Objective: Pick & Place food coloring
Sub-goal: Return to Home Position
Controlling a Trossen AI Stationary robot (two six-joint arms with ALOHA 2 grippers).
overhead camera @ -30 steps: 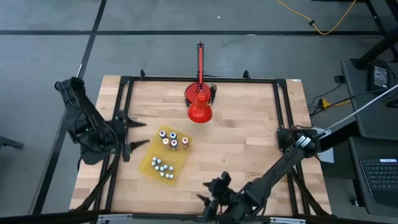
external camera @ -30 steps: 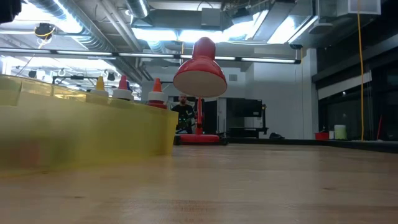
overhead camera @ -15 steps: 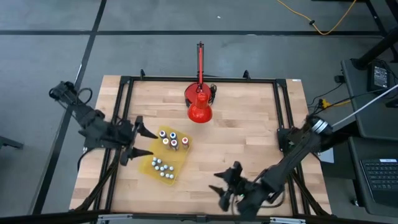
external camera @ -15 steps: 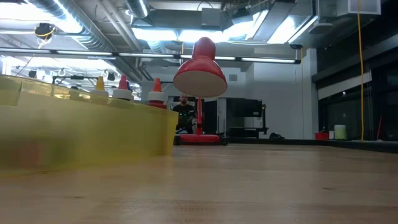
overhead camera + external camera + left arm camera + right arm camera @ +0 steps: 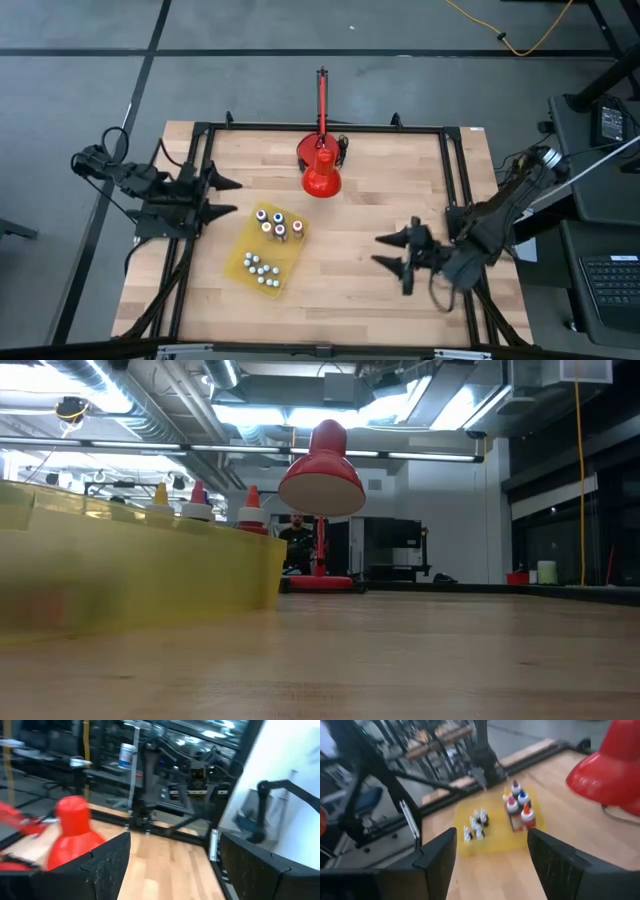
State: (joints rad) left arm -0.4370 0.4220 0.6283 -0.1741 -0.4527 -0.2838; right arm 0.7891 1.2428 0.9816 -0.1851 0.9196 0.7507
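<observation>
The food coloring bottles stand upright in a shallow yellow tray on the wooden table, left of centre; their blue, red and orange bodies also show in the right wrist view. In the low view only their tips rise above the tray wall. My left gripper hangs open at the table's left edge, beyond the tray's far left corner, pointing right. My right gripper hangs open right of the tray, pointing left toward it. Neither holds anything.
A red desk lamp stands at the far middle of the table. Several small white-capped vials fill the tray's near half. A black frame rail runs around the table. Bare wood lies between the tray and my right gripper.
My right gripper has swung from the table's near edge up and toward the right and far side, and now faces the tray. My left gripper has shifted toward the far edge and turned from slanting down to level. The tray and bottles have stayed put.
</observation>
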